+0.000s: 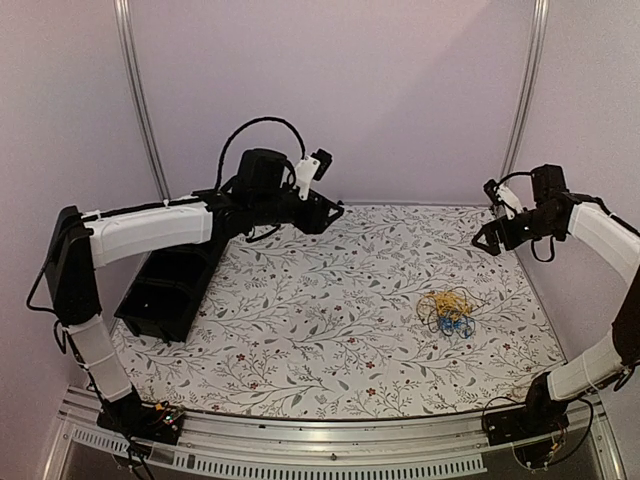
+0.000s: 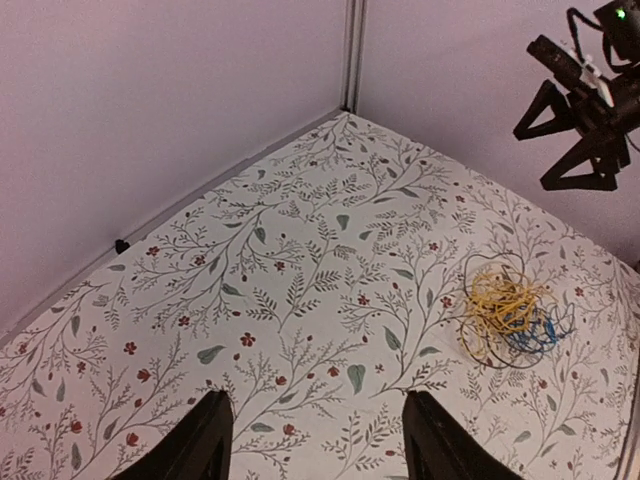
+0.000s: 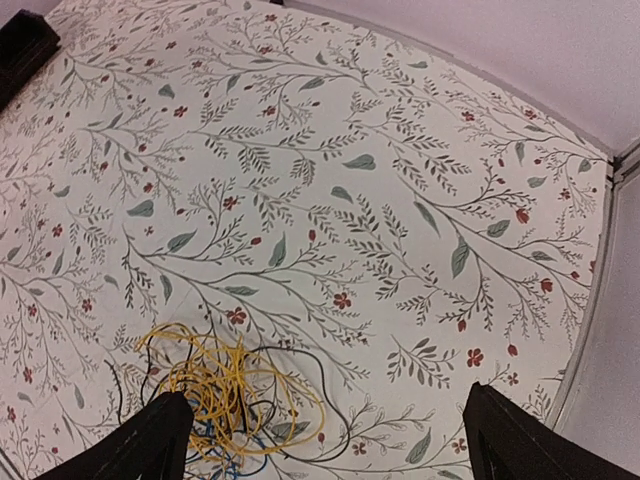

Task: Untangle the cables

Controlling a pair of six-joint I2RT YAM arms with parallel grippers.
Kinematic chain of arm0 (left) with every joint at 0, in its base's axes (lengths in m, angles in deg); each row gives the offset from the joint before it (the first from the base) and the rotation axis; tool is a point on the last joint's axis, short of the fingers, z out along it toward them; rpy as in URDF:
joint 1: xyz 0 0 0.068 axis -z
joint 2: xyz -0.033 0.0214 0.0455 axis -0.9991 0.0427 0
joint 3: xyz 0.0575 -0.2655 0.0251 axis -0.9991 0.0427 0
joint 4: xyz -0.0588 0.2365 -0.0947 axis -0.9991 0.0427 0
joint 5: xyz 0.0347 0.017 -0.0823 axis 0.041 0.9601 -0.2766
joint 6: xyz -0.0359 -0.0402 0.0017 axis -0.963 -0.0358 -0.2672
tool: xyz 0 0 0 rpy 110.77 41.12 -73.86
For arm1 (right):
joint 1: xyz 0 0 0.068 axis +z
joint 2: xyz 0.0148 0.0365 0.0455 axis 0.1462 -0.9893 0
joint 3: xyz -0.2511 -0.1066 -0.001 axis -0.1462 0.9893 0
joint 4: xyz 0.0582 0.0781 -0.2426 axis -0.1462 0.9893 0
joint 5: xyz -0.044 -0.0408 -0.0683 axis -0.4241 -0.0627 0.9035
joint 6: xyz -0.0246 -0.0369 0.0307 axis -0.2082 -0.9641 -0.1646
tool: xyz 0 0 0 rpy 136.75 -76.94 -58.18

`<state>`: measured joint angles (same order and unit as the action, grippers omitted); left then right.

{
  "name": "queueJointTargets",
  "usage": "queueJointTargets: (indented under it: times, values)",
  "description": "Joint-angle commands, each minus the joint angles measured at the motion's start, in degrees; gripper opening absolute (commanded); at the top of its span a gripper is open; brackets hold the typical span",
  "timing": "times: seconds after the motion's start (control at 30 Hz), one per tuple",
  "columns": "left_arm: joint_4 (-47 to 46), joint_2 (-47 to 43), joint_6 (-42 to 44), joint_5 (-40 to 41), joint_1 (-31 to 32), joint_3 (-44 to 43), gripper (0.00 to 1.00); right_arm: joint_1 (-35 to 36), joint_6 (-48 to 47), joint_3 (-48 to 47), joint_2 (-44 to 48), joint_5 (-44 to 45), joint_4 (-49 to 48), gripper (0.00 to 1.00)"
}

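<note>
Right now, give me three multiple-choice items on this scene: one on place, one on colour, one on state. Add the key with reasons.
1. Where do the cables lie? A) far left corner B) right half of the table C) in a gripper
2. Main colour of the cables? A) red B) green C) yellow
3. The right gripper is: A) open, empty B) shut on cables C) shut, empty
Key: 1B, top view shows them near the right arm; 2C, yellow strands dominate, some blue; 3A, it stands wide open, gripping nothing.
</note>
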<state>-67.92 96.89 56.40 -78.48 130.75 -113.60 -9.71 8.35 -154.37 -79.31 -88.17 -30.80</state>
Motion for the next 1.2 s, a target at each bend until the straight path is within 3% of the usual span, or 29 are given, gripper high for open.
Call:
queueJointTargets:
  times: [0.0,0.23,0.6,0.77,0.93,1.07,1.17]
  values:
    - [0.5,0.5,1.6,-5.0,2.9,3.5,0.62,-0.4,-14.8,4.4,0.3,-9.1,10.8,0.99]
    - [2.8,0.4,0.4,-7.3,4.4,8.0,0.65,-0.5,-26.8,10.8,-0.6,-7.3,15.9,0.99]
    - [3.0,1.9,-1.4,-9.5,5.3,9.9,0.61,-0.3,-32.5,12.5,-7.8,-4.3,14.9,0.99]
    - [3.0,1.9,-1.6,-9.1,5.2,10.5,0.60,3.1,-32.1,12.4,-12.6,-4.0,12.2,0.98]
    - [3.1,1.6,-1.4,-8.2,5.2,11.2,0.59,8.6,-29.4,9.4,-18.4,-6.0,10.5,0.84]
    - [3.4,1.6,-1.5,-7.7,5.2,11.7,0.58,16.0,-25.4,4.5,-22.4,-9.6,10.4,0.62]
    - [3.3,1.8,-1.6,-7.3,5.2,12.0,0.57,22.6,-21.1,-1.1,-25.2,-12.7,11.9,0.55]
